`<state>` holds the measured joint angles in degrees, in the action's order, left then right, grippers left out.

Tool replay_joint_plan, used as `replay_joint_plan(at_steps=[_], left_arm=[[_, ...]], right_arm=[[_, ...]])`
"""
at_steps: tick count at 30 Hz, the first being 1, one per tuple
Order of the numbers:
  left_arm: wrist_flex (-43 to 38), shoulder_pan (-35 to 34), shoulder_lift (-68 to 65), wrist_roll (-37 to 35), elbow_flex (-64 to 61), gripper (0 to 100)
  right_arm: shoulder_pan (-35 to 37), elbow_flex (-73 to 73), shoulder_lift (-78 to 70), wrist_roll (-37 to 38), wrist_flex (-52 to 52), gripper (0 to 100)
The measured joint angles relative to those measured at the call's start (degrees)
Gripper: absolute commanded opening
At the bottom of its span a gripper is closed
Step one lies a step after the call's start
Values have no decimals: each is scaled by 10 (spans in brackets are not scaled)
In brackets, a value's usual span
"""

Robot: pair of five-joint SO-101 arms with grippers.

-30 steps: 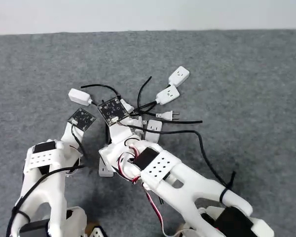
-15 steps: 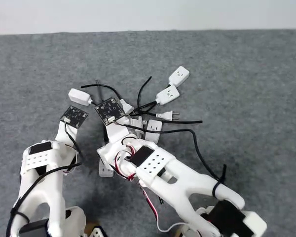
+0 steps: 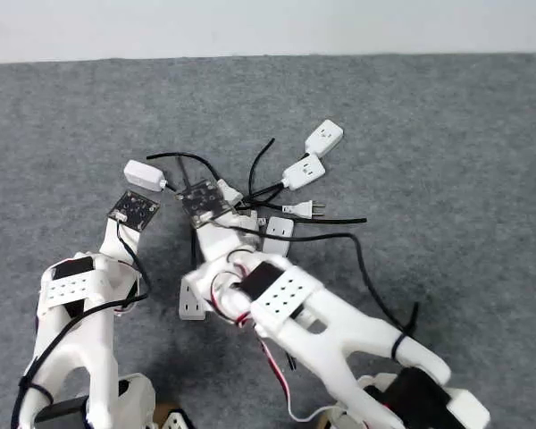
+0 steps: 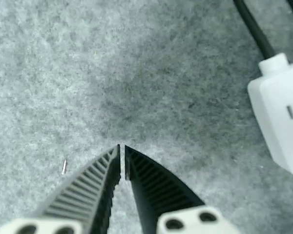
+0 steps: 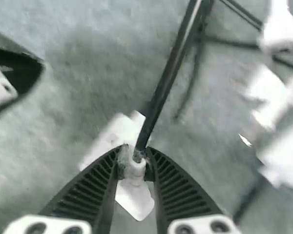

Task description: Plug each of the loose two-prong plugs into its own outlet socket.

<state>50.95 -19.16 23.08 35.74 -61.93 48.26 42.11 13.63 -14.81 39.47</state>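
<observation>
Left arm has shifted leftward since a second ago; the right wrist has tilted slightly.
Right gripper (image 5: 133, 165) pinches a white plug (image 5: 135, 195) by its cord (image 5: 171, 73) end, amid the tangle. Left gripper (image 4: 122, 156), jaws nearly closed and empty, hangs beside a socket (image 4: 278, 117). The plug is probably light and rigid with a springy cord, so hold the body.

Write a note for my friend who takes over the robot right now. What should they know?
Left gripper: shut, empty, tips down at the grey mat, beside a white socket block.
Right gripper: shut on a white plug with a black cord.
Two more socket blocks lie farther back; a loose two-prong plug lies just in front of them.
Done: no plug seen in any socket yet.
Left: plug in the held one, then the loose one.
</observation>
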Motion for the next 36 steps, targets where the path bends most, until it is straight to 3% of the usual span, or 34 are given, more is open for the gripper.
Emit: replay_joint_plan(at_steps=[5, 10, 12, 16, 22, 36], left_arm=[[-1, 0, 0, 0, 0, 13], [-1, 0, 0, -2, 0, 13], [-1, 0, 0, -2, 0, 13], [-1, 0, 0, -2, 0, 13], [-1, 0, 0, -2, 0, 13], [-1, 0, 0, -2, 0, 13]], right_arm=[[-84, 0, 3, 11, 95, 23], [-116, -15, -54, 47, 113, 177], [-119, -40, -80, 55, 121, 196], [-119, -86, -105, 58, 163, 158], [-118, -130, -105, 58, 216, 6], [-135, -114, -116, 70, 214, 8]])
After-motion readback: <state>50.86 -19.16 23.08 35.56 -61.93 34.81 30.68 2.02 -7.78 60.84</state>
